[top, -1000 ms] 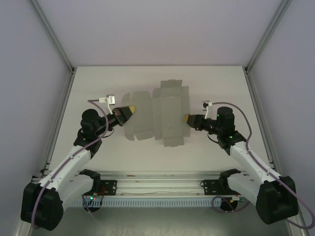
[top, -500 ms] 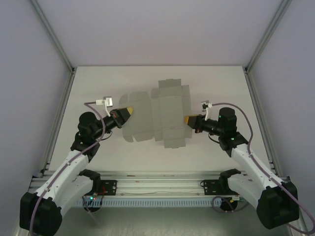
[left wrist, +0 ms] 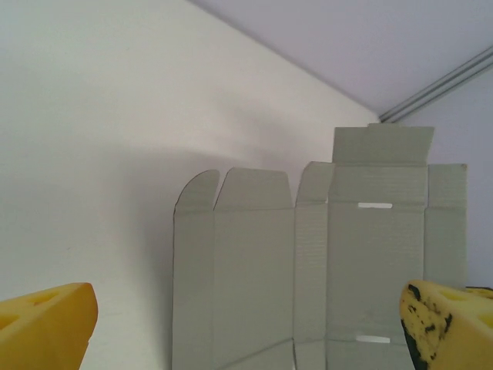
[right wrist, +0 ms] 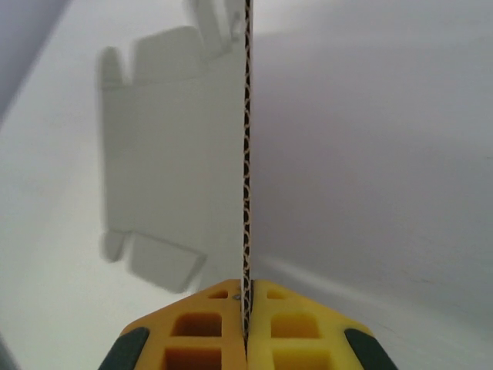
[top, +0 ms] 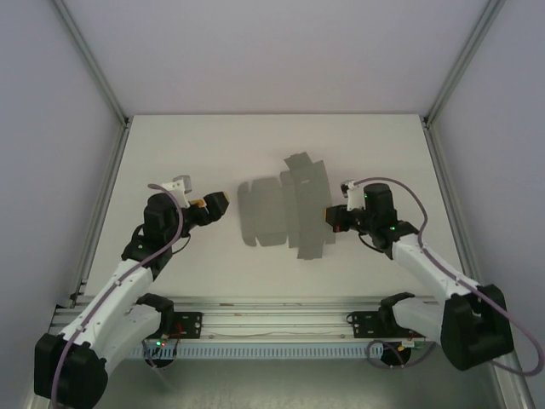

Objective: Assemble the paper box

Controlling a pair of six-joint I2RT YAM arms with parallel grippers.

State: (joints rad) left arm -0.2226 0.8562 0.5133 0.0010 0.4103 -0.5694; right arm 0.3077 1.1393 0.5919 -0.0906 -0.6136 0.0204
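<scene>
The left arm [top: 119,285] and right arm [top: 434,268] have white shells between black joints, a mauve-grey cable [top: 423,223] looping to a white plug [top: 179,183] at each wrist, small green lights [top: 392,227], and the left hand [top: 220,204] and right hand [top: 329,218] have yellow pocketed fingers [right wrist: 273,327], one black-smudged.

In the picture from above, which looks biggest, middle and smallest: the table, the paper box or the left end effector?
1. The table, by far the largest.
2. The paper box, a flat grey sheet.
3. The left end effector, clearly the smallest.
</scene>
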